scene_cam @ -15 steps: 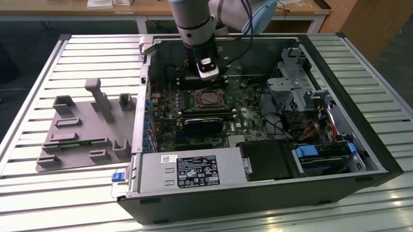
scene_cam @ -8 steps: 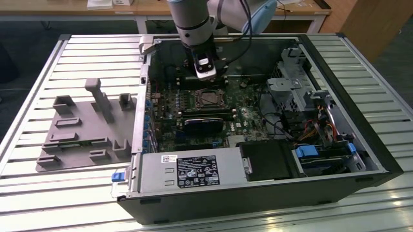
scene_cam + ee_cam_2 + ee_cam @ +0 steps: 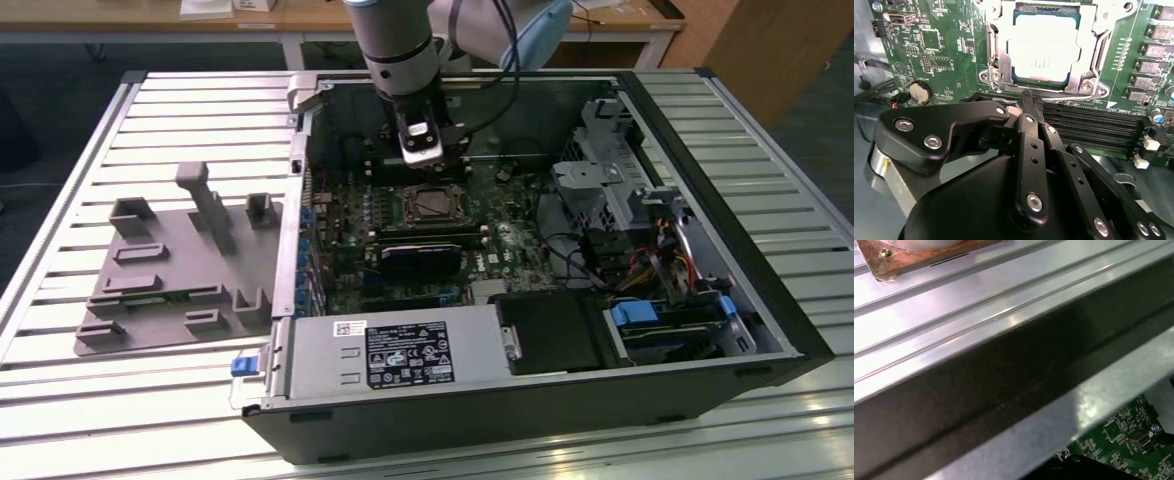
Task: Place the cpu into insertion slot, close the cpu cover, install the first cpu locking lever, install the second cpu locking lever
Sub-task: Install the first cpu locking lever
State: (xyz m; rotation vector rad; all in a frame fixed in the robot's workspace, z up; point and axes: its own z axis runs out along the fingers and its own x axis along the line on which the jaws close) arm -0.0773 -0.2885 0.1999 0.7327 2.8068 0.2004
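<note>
Cpu [image 3: 1044, 47]: seated flat and face-up in the insertion slot [image 3: 1049, 7], on the green circuit board [image 3: 944, 50] inside the open computer case [image 3: 747, 300]. Framed on every side by the cpu cover [image 3: 998, 55], seemingly folded down over the chip's edges; hard to be sure from this angle.

Gripper [image 3: 1031, 102]: hangs close over the board in the second wrist view, at the side of the slot nearest the long black slots [image 3: 1094, 120]. Stands upright above the same spot in the exterior view, well apart from the grey fixture [image 3: 174, 270] out on the slatted surface [image 3: 80, 400].

Fingers [image 3: 1029, 135]: drawn together to a narrow tip, holding nothing, touching neither chip nor cover.

Handling, as a judgement: light, thin and stiff; smooth metal face, so slippery under flat pads; delicate contacts underneath and in the slot, so no sliding or tilting. Best taken by two opposite edges, never pressed down on the face. Cover judged thin and springy sheet metal; best pushed at its free edge rather than across the window.
</note>
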